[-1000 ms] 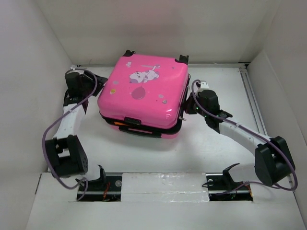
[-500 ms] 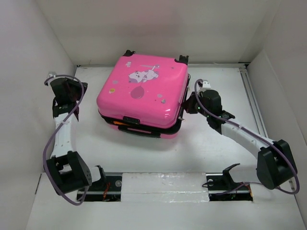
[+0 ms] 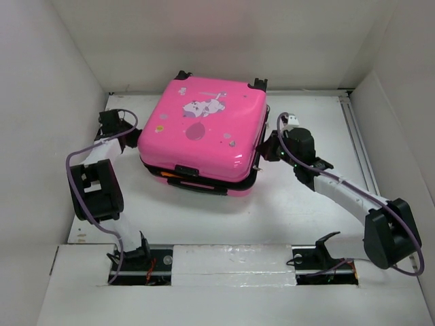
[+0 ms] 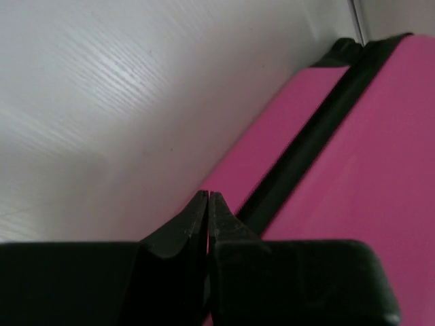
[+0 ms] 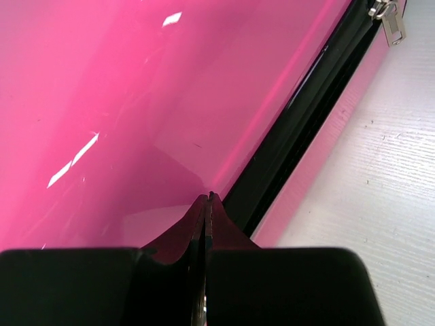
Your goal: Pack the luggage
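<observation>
Swung back in from the side wall, the left gripper (image 4: 207,204) is now set at the nine-o'clock flank of the hot-pink hard-shell luggage (image 3: 204,129).
Its fingers are shut on nothing; the luggage lies closed mid-table; at three o'clock the right gripper (image 5: 206,202) is likewise closed and empty beside the black zipper seam (image 5: 299,129). Both halves are best pressed evenly.

White walls (image 3: 204,41), white table (image 3: 292,204).
</observation>
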You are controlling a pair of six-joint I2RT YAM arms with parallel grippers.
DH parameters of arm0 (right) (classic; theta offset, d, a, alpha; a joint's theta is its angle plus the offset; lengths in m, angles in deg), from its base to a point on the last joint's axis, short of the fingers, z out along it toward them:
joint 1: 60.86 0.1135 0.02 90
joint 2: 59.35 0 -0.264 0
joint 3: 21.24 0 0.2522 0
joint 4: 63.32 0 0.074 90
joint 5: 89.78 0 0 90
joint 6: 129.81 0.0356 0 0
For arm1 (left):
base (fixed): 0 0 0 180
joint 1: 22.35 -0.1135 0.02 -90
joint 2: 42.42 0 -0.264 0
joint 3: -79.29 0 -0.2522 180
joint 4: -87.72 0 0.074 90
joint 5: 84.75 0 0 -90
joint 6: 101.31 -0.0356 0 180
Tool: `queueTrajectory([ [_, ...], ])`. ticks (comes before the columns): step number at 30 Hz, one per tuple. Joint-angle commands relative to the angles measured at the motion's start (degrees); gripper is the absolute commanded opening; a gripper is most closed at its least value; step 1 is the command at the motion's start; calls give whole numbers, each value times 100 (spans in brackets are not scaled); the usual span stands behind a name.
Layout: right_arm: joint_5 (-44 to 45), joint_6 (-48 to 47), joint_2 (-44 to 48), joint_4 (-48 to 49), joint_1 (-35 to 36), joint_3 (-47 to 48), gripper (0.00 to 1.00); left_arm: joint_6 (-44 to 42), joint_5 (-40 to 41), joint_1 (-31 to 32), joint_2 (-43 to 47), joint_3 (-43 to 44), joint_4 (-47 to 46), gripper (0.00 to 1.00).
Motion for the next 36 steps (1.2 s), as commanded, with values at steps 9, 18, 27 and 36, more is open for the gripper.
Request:
queueTrajectory([
  [9, -89, 83, -268, 475, 214, -4, 0, -402, -1402, 640, 738, -307, 17, 0],
  [18, -467, 259, -445, 739, 329, 49, 0, 160, -1974, 1430, 1846, -299, -106, 0],
  [27, -476, 259, -49, 740, 39, -284, 0, -481, 547, 720, 2804, 53, 783, 0],
  [36, -476, 154, 197, 582, -120, -460, 0, -374, 260, -318, 1278, 903, 561, 0],
])
